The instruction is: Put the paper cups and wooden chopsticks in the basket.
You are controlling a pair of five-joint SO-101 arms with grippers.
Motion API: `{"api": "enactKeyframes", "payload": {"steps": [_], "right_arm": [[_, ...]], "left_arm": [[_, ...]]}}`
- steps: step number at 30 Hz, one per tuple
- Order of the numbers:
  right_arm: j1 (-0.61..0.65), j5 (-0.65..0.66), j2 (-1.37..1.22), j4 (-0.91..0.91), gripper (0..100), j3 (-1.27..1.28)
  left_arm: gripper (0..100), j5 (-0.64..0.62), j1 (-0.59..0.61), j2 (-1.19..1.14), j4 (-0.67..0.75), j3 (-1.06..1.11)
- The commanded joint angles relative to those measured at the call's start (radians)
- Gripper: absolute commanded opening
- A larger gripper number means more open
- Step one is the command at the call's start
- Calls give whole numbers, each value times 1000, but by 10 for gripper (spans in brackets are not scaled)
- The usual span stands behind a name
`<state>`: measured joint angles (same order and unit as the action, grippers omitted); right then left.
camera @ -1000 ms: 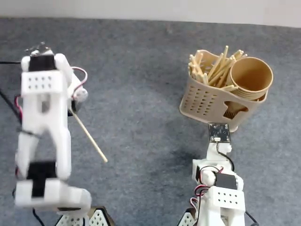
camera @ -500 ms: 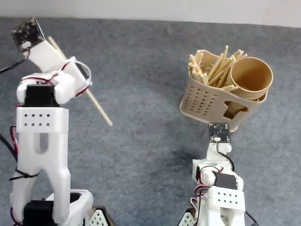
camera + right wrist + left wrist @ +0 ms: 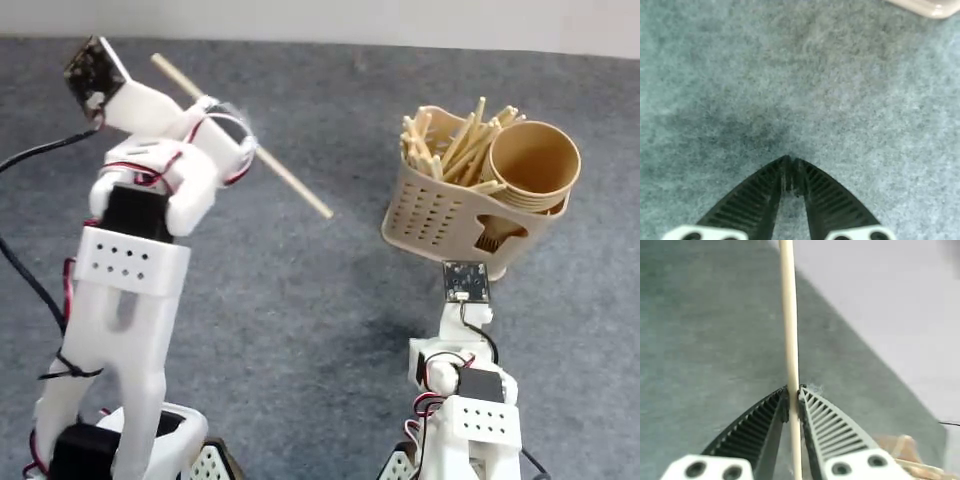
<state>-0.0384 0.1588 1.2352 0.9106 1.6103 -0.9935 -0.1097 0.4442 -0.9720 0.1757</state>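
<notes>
My left gripper point(image 3: 793, 392) is shut on a wooden chopstick point(image 3: 789, 320). In the high view that chopstick point(image 3: 285, 181) is held in the air, slanting from the upper left down toward the basket, and the left arm point(image 3: 150, 200) stands raised at the left of the carpet. The beige basket point(image 3: 440, 215) at the right holds several wooden chopsticks point(image 3: 450, 140) and stacked paper cups point(image 3: 535, 160). My right gripper point(image 3: 791, 175) is shut on nothing, low over the grey carpet in front of the basket, a corner of the basket point(image 3: 922, 6) showing beyond it.
Grey carpet point(image 3: 320, 320) covers the table between the two arms. A pale wall runs along the far edge. The right arm point(image 3: 465, 390) sits folded just in front of the basket.
The left arm has lifted and swung to the right, carrying the chopstick higher and toward the basket. The right arm has not moved.
</notes>
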Motion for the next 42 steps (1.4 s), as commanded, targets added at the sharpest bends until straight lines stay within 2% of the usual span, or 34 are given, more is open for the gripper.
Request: {"api": "enactKeyframes", "payload": {"steps": [1,4,8,14,19,23,29,36,42], "right_arm": [[-15,12,-1,-22,41,2],[-15,12,-1,-22,41,2],[-15,12,-1,-22,41,2],[-15,12,-1,-22,41,2],[-15,12,-1,-22,41,2],[-15,12,-1,-22,41,2],[-15,12,-1,-22,41,2],[-15,12,-1,-22,41,2],[-15,12,-1,-22,41,2]], "left_arm": [[5,-9,-76,36,166,-15],[5,-8,-104,36,267,-39],[6,25,-137,36,330,-127],[6,241,-292,35,400,-206],[6,433,-412,22,522,-199],[6,525,-467,-4,654,-150],[6,646,-478,-120,879,-84],[8,758,-478,-236,891,-81],[16,769,-479,-237,763,-91]]}}
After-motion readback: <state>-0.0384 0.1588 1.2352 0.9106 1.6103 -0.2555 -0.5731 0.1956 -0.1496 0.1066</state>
